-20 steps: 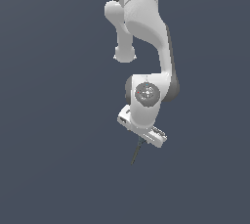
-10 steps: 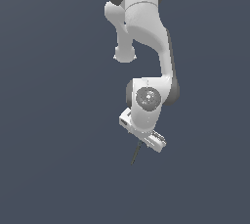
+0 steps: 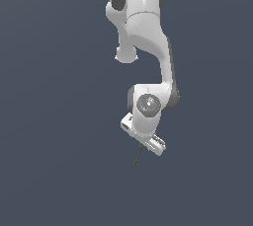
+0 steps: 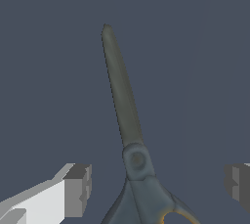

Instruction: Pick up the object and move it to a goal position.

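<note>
Claw (image 4: 158, 185) wide apart, fingers (image 4: 78, 189) either side of the scissors (image 4: 128, 135) (neither pad touching them).

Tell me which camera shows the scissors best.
The wrist view. The scissors fill the frame there: long dark blade, pivot screw, and a sliver of orange handle between the gripper pads, which stand apart from them. The exterior view shows only a thin dark blade tip poking out below the gripper.
</note>
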Motion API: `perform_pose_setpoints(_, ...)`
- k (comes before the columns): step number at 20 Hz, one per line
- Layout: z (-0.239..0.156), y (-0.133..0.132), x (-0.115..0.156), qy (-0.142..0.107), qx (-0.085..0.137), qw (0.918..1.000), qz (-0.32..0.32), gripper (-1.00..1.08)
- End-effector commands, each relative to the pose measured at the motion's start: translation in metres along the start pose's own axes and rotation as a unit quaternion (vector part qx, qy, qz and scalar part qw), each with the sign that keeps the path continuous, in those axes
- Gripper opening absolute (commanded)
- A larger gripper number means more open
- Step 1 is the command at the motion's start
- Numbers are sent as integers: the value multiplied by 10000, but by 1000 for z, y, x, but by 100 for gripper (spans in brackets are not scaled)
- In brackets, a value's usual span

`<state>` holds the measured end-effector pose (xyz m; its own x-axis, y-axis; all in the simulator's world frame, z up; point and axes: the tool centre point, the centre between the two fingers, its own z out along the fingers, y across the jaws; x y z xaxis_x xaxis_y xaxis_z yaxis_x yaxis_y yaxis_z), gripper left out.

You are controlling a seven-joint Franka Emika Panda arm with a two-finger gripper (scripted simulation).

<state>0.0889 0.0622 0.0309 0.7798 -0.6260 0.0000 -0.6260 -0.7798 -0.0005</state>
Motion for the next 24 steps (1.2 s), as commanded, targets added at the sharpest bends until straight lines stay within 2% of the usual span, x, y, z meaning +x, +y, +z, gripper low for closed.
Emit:
perform_pose_setpoints(1,13,0,-1,-2,-3,10000,5,100)
perform_pose_setpoints(8,23,-1,1,-2,-2,10000,8,100)
perform_pose_setpoints(9,23,-1,1,-2,-2,10000,8,-100)
perform_pose_setpoints(24,21,4,2,2,-3,10000,15,-100)
